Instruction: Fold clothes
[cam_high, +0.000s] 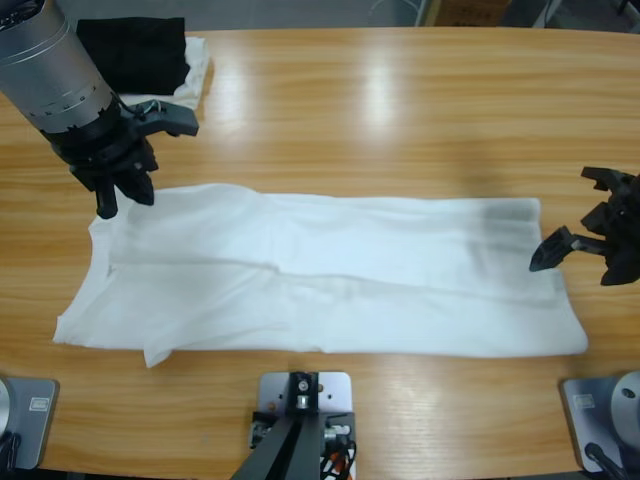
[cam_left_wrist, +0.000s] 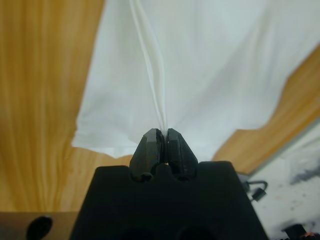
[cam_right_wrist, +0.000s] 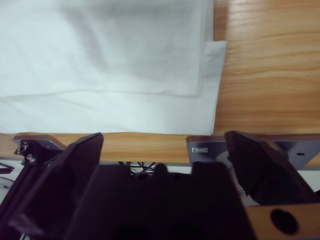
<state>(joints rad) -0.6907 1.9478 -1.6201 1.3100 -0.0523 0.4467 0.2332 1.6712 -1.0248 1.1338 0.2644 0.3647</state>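
So the white shirt (cam_high: 330, 275) is lying folded into a long strip across the wooden surface (cam_high: 400, 110). Left gripper (cam_high: 125, 190) has its fingers clamped on a pinch of cloth at the shirt's far-left corner. Right gripper (cam_high: 580, 245) hangs just off the right end, fingers wide apart, holding nothing. A black garment (cam_high: 133, 55) sits at the back left. No logo or readable writing anywhere.

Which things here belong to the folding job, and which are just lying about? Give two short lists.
Job: white T-shirt; left gripper, shut on its edge; right gripper, open beside it.
Lying about: black folded garment; white cloth under it.
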